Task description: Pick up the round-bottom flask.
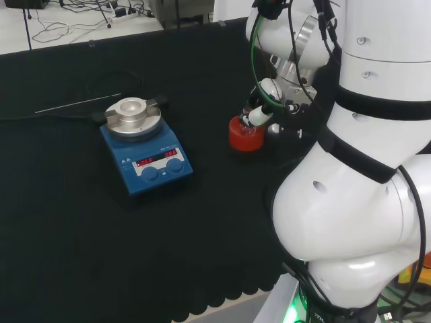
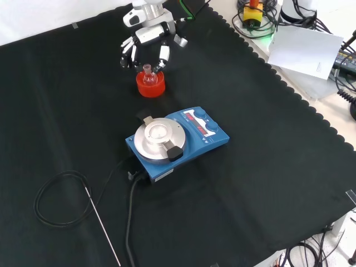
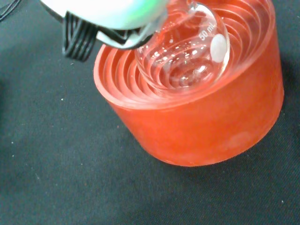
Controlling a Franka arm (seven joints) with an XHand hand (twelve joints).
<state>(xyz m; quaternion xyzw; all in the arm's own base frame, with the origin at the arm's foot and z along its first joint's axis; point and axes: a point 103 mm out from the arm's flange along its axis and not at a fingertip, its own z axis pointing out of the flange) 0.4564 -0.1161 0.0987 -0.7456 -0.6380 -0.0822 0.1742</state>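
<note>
A small clear round-bottom flask (image 3: 187, 56) sits in a red ribbed ring stand (image 3: 197, 122) on the black cloth. In the front view the flask (image 2: 147, 71) stands with its neck up in the stand (image 2: 150, 85), far up the cloth. The hand (image 2: 146, 44) hangs just above it, fingers (image 2: 163, 55) pointing down on either side of the neck with gaps showing. In the head view the hand (image 1: 259, 114) is at the top of the stand (image 1: 246, 134), beside the white arm links. The flask's bulb looks empty.
A blue hotplate stirrer (image 2: 183, 133) with a round metal top stands nearer the camera in the front view, left of the stand in the head view (image 1: 145, 151). Its cables and a thin metal rod (image 2: 103, 225) lie on the cloth to its left.
</note>
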